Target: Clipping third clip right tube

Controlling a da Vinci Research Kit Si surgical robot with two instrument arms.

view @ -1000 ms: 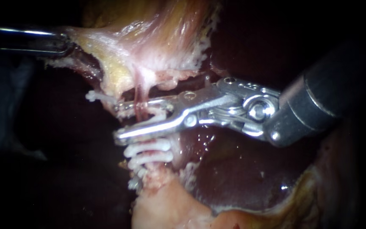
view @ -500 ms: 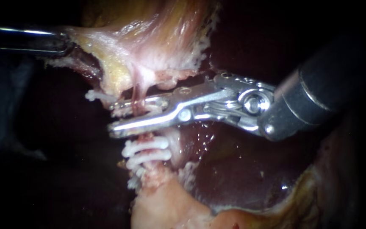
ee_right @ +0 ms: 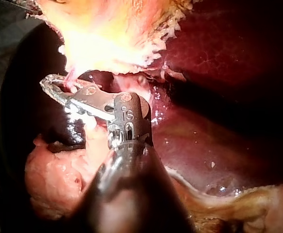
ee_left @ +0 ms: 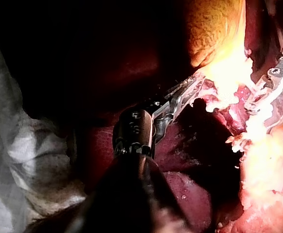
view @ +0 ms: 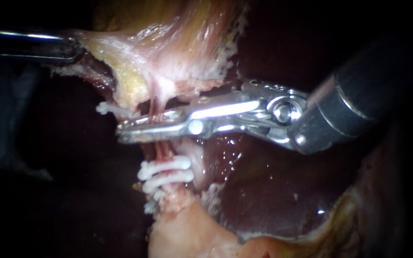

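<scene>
A thin pink tube [view: 160, 150] runs down from the pale gallbladder tissue [view: 168, 48] to a fatty stump. My right instrument [view: 123, 133] comes in from the right, and its long metal jaws are closed across the tube from both sides just above two white clips [view: 166, 165] that sit on it. The right wrist view shows the same jaws [ee_right: 48, 83] pinched on the tube beneath the bright tissue. My left instrument [view: 72, 50] is at the upper left, with its jaws [ee_left: 192, 86] shut on the edge of the gallbladder tissue and holding it taut.
Dark red liver [view: 268, 191] lies to the right and below. Another white clip end [view: 105, 108] pokes out to the left of the tube. Fatty stump tissue [view: 182, 229] sits beneath the clips. Pale cloth [ee_left: 29, 160] lies beside the left shaft.
My right instrument's jaws have closed from a wide gap to nearly together on the tube, and the tip slid a little further left. The left instrument has stayed still.
</scene>
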